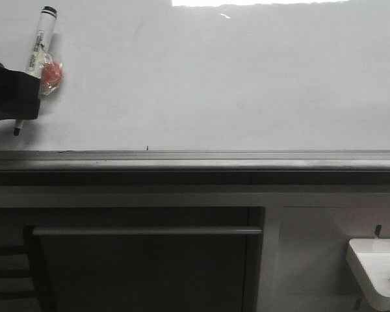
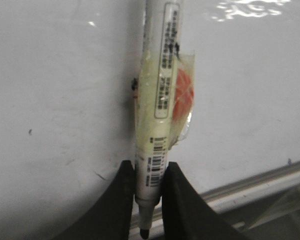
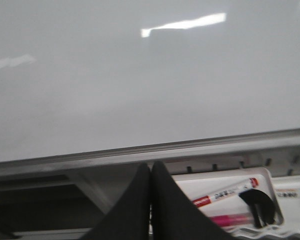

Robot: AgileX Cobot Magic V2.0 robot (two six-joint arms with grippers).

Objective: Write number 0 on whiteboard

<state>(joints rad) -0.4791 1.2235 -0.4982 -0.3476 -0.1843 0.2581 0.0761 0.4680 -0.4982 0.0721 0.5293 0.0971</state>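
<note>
The whiteboard (image 1: 214, 84) fills the upper front view, glossy white with a grey rail (image 1: 195, 159) along its lower edge. No drawn 0 shows on it. My left gripper (image 1: 16, 107) at the far left is shut on a white marker pen (image 1: 39, 45) with an orange tag taped to it; its black tip (image 1: 16, 132) points down over the board's lower left. In the left wrist view the fingers (image 2: 117, 200) clamp the marker (image 2: 157, 115) near its tip end. My right gripper (image 3: 150, 172) is shut and empty, below the board's rail.
A tiny black speck (image 1: 147, 148) sits just above the rail. A white tray (image 1: 377, 270) with a red item stands at the lower right; the right wrist view shows markers (image 3: 225, 192) in it. A dark cabinet with a handle bar (image 1: 146, 231) lies below the rail.
</note>
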